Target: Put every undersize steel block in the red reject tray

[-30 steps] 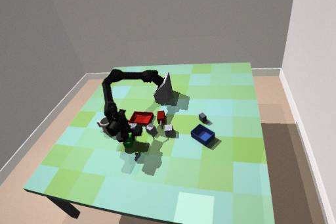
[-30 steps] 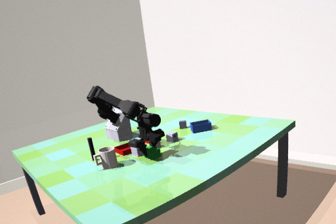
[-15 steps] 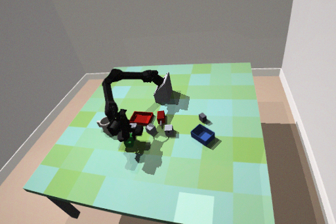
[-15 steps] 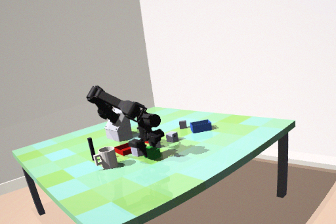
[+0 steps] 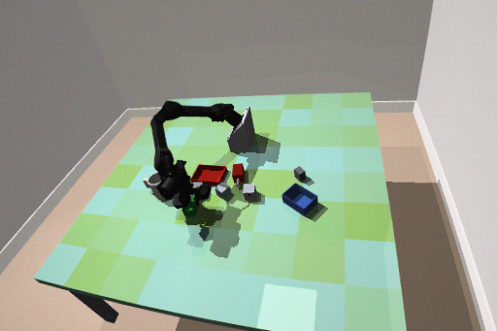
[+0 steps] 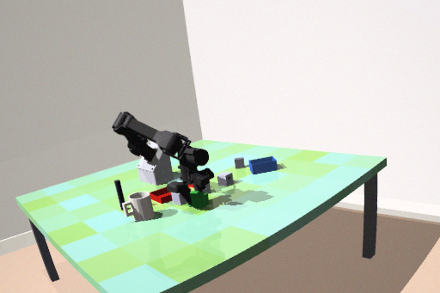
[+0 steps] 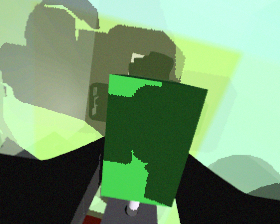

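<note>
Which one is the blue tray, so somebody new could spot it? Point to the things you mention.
On the green patchwork table (image 5: 311, 259) (image 6: 180, 255), look across from the white mug (image 5: 154, 180) (image 6: 143, 207). The blue tray (image 5: 299, 199) (image 6: 263, 165) is an open, rectangular box beside a small gray block (image 5: 300, 173) (image 6: 239, 162). Unlike the red tray (image 5: 209, 175) (image 6: 161, 195), it's deep blue.
</note>
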Robot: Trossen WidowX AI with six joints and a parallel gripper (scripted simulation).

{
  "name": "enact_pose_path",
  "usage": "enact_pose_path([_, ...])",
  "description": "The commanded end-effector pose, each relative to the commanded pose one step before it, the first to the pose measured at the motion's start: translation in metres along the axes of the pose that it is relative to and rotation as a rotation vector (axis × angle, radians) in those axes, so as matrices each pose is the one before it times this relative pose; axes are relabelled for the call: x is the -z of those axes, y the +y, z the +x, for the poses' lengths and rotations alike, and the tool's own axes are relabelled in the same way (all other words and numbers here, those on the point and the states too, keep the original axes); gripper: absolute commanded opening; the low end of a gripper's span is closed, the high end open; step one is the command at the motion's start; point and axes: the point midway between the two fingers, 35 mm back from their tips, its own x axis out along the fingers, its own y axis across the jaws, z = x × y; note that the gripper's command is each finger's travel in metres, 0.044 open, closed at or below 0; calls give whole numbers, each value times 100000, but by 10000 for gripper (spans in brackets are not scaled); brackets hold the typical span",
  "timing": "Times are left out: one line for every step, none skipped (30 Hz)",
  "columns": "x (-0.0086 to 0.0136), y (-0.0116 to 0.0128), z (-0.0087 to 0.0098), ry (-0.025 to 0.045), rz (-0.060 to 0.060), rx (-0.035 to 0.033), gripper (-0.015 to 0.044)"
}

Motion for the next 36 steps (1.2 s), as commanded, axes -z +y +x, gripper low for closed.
enact_pose_path([-113,-354,-526,-1014,36,292,0])
enact_pose_path([-13,1,2,-1,5,0,0])
enact_pose_path([-26,2,3,-3,11,0,0])
enact_pose_path([-36,2,4,-4,15,0,0])
enact_pose_path([-52,11,16,-8,24,0,0])
enact_pose_path([-60,12,19,-9,27,1,0])
enact_pose_path([-68,14,22,-10,31,1,0])
enact_pose_path([-76,16,24,-12,35,1,0])
enact_pose_path([-81,17,26,-12,37,1,0])
enact_pose_path([-83,18,27,-13,38,1,0])
enact_pose_path([-84,19,28,-13,38,1,0])
enact_pose_path([-83,19,28,-13,38,1,0])
enact_pose_path([-66,15,22,-10,30,1,0])
enact_pose_path([-40,9,13,-6,18,0,0])
enact_pose_path([-13,3,5,-2,6,0,0])
enact_pose_path([0,0,0,0,0,0,0])
enact_pose_path([0,0,0,0,0,0,0])
enact_pose_path([0,0,0,0,0,0,0])
enact_pose_path([0,0,0,0,0,0,0])
enact_pose_path([-12,3,3,2,2,0,0])
enact_pose_path([-25,6,7,4,4,0,0])
enact_pose_path([-34,8,10,6,5,0,0])
enact_pose_path([-45,11,13,7,7,0,0])
enact_pose_path([-59,30,25,4,13,0,0])
enact_pose_path([-71,37,31,5,16,0,0])
enact_pose_path([-82,43,36,6,19,0,0])
enact_pose_path([-86,45,38,6,20,0,0])
enact_pose_path([-86,46,38,6,20,0,0])
enact_pose_path([-86,46,39,6,20,0,0])
enact_pose_path([-71,38,32,5,16,0,0])
enact_pose_path([-43,23,19,3,10,0,0])
enact_pose_path([-14,8,6,1,3,0,0])
enact_pose_path([0,0,0,0,0,0,0])
enact_pose_path([0,0,0,0,0,0,0])
enact_pose_path([0,0,0,0,0,0,0])
enact_pose_path([-10,0,-1,-1,1,0,0])
